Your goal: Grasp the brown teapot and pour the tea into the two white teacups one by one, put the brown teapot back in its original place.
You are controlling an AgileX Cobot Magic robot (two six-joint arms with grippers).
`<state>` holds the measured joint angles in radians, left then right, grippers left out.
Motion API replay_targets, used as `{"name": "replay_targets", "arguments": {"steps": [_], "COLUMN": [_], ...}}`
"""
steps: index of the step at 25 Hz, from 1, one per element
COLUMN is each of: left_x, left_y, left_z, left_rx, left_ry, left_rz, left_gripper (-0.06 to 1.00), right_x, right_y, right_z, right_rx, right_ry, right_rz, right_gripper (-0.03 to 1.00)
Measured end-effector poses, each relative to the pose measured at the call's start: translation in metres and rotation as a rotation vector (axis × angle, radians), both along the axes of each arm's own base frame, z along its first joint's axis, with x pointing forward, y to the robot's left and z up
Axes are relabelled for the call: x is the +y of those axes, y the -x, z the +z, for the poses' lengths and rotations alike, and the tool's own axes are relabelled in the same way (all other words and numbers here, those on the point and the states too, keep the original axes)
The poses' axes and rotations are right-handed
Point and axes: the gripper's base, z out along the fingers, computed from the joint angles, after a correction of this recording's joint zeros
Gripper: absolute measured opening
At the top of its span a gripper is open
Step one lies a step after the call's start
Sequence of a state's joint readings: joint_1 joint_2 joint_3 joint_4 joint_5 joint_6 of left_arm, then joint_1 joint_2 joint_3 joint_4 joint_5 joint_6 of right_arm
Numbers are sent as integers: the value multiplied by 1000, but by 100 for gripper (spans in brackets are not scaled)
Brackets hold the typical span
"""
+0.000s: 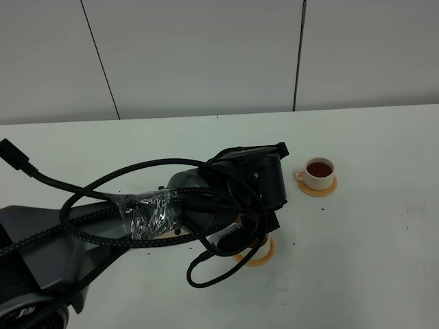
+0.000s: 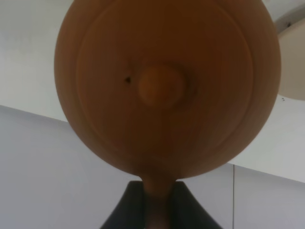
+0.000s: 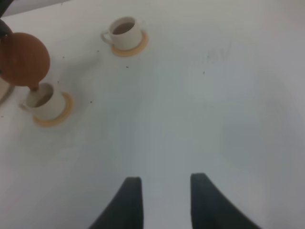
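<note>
My left gripper (image 2: 157,210) is shut on the loop handle of the brown teapot (image 2: 162,86), whose knobbed lid fills the left wrist view. In the right wrist view the teapot (image 3: 21,59) is tipped with its spout over the near white teacup (image 3: 45,101), which holds some tea. The far white teacup (image 1: 319,173) holds brown tea. It also shows in the right wrist view (image 3: 125,32). In the exterior view my left arm (image 1: 247,185) hides the teapot and the near cup. The beige saucer (image 2: 294,62) is bare. My right gripper (image 3: 164,200) is open and empty over bare table.
Each cup stands on an orange coaster: the far coaster (image 1: 317,189) and the near coaster (image 1: 262,256), half under my arm. Black cables (image 1: 103,185) loop off the left arm. The white table (image 1: 384,260) meets a grey panelled wall at the back.
</note>
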<state>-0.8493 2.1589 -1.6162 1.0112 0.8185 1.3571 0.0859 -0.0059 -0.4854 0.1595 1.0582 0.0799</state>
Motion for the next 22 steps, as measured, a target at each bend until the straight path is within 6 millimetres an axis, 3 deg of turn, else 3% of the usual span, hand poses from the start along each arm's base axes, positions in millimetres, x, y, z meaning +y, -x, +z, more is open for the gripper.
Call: {"name": "replay_targets", "arguments": {"steps": [22], "left_x": [-8], "left_y": [5], "left_z": [1], "left_rx": [-24], "left_ry": [14], "left_rz": [-14], "left_gripper": [17], "right_x": [0], "right_y": [0], "right_z": [0], "right_rx": [0], "right_ry": [0], "right_rz": [0], "right_gripper": [24]}}
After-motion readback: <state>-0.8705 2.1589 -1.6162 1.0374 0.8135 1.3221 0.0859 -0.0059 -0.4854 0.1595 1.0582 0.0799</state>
